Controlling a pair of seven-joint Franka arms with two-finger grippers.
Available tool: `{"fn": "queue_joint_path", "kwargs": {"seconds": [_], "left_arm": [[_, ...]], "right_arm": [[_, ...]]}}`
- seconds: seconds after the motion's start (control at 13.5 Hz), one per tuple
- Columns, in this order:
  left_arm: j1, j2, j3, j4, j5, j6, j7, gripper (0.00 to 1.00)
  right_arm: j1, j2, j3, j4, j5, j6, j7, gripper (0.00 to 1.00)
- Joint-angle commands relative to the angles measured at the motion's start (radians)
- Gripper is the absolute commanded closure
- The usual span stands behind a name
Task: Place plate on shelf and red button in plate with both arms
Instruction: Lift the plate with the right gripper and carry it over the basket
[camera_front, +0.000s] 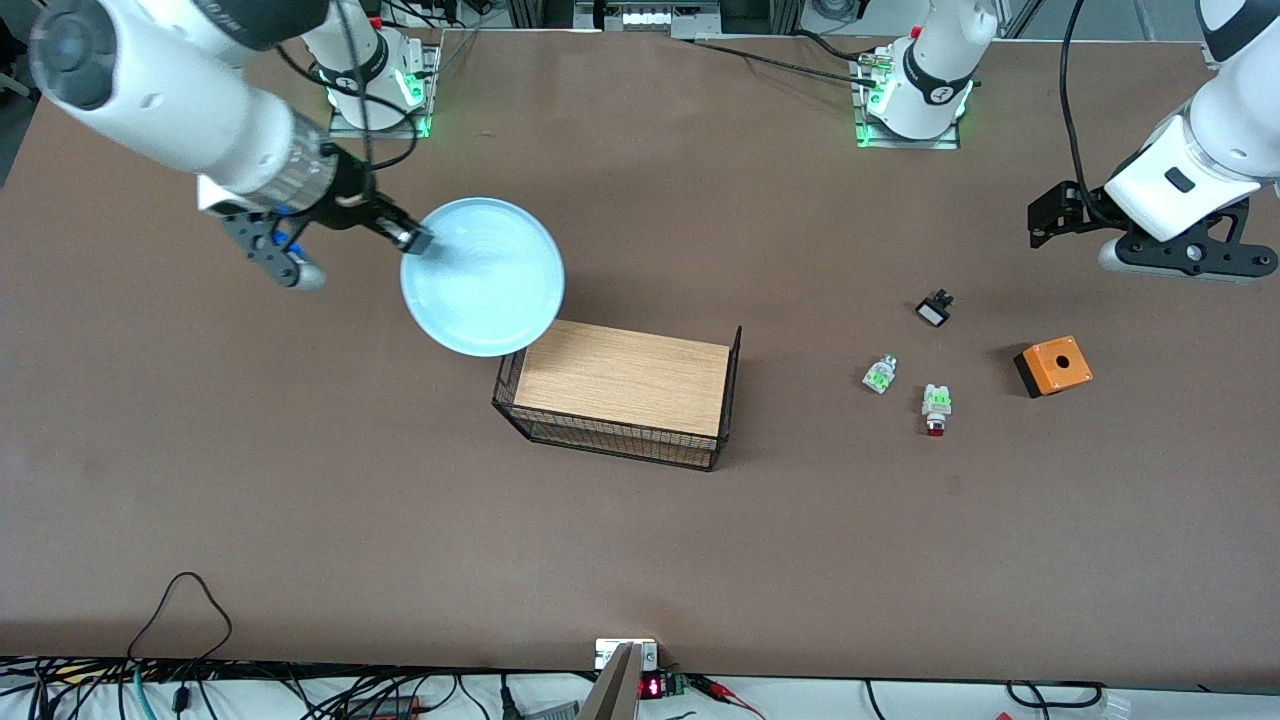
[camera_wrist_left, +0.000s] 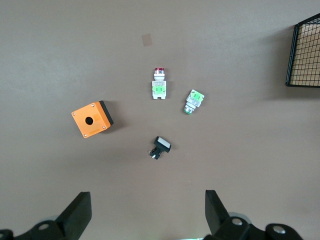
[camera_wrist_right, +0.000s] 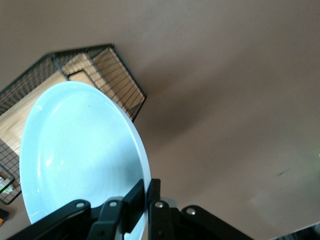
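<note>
The right gripper (camera_front: 408, 238) is clamped on the rim of the plate (camera_front: 483, 276) and holds it up in the air, tilted, over the table (camera_front: 300, 500) and the rack's edge nearest the robots. In the right wrist view its fingers (camera_wrist_right: 135, 199) pinch the pale blue rim.

The left gripper (camera_wrist_left: 147, 212) hangs with its jaws spread wide and nothing between them, over bare table at the left arm's end, above the small parts.

One plate, one rack, four small parts. The red button (camera_front: 936, 408) lies on the table, red cap pointing toward the front camera. Just beside it, toward the rack, lies one white-and-green part (camera_front: 880, 374) with no red cap. One black-and-white part (camera_front: 934, 309) lies farther from the front camera than both. One orange box (camera_front: 1053, 366) with a hole in its top sits near the button, toward the left arm's end.

The table is a plain brown sheet. Two arm bases glow green along its edge, and cables run along the edge nearest the front camera.

The rack (camera_front: 620, 395), black wire with a wooden top, stands mid-table, between the plate and the parts.
</note>
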Motion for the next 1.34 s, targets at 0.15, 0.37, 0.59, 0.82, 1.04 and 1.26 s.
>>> {"fn": "queue_joint_path", "kwargs": {"seconds": [0.15, 0.37, 0.59, 0.82, 1.04, 1.26], "left_arm": [[-0.005, 0.007, 0.0, 0.027, 0.034, -0.031, 0.014, 0.0], [-0.006, 0.007, -0.02, 0.029, 0.034, -0.043, 0.004, 0.0], [-0.005, 0.007, -0.025, 0.027, 0.034, -0.041, 0.004, 0.0], [-0.002, 0.007, -0.023, 0.027, 0.034, -0.043, 0.005, 0.0], [-0.003, 0.007, -0.023, 0.029, 0.034, -0.043, 0.005, 0.0], [-0.003, 0.007, -0.025, 0.029, 0.034, -0.043, 0.005, 0.0]], "right_arm": [[0.136, 0.116, -0.005, 0.097, -0.037, 0.087, 0.239, 1.0], [0.194, 0.163, -0.005, 0.097, -0.092, 0.171, 0.317, 1.0], [0.221, 0.202, -0.005, 0.097, -0.101, 0.23, 0.357, 1.0], [0.231, 0.243, -0.006, 0.097, -0.123, 0.293, 0.354, 1.0], [0.222, 0.277, -0.017, 0.094, -0.132, 0.331, 0.337, 1.0], [0.222, 0.297, -0.022, 0.097, -0.172, 0.366, 0.332, 1.0]]}}
